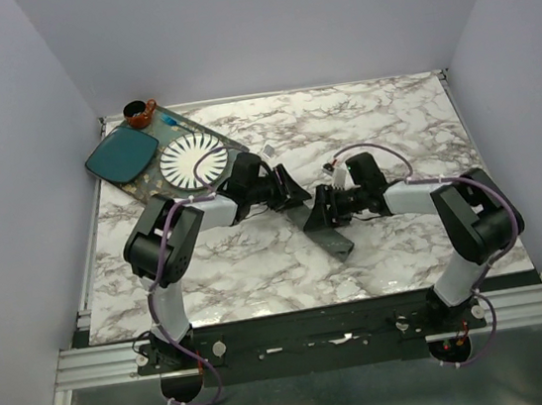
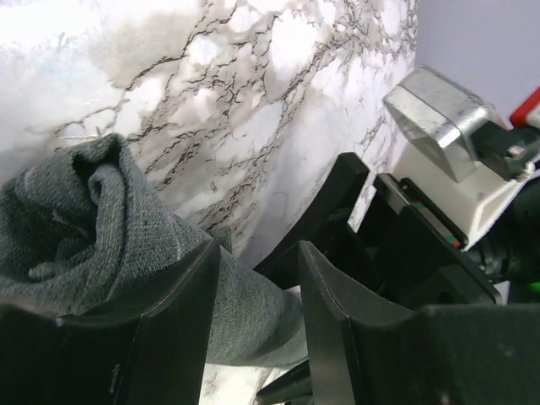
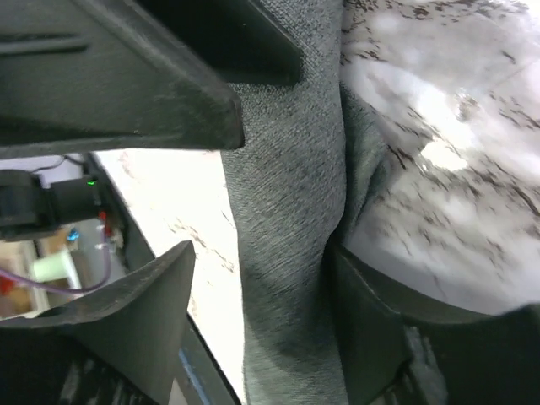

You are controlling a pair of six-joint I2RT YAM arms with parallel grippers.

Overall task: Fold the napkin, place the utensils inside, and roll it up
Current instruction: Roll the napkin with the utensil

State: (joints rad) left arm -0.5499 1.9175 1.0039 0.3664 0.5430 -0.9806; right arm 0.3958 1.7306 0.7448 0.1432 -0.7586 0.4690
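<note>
The dark grey napkin [image 1: 333, 240] lies rolled into a narrow bundle, slanting across the middle of the marble table. My left gripper [image 1: 295, 197] is at the roll's far end and stands open. In the left wrist view the napkin [image 2: 93, 228] passes between the jaws of the left gripper [image 2: 257, 253], spanning the space from one finger to the other. My right gripper [image 1: 320, 208] faces it from the right and is open. There the napkin [image 3: 287, 211] lies against one finger of the right gripper [image 3: 263, 253] and stands apart from the other. The utensils are hidden.
At the back left a white ribbed plate [image 1: 193, 162] and a teal square plate [image 1: 121, 154] sit on a dark mat, with a small brown cup [image 1: 138, 112] behind them. The two grippers almost touch each other.
</note>
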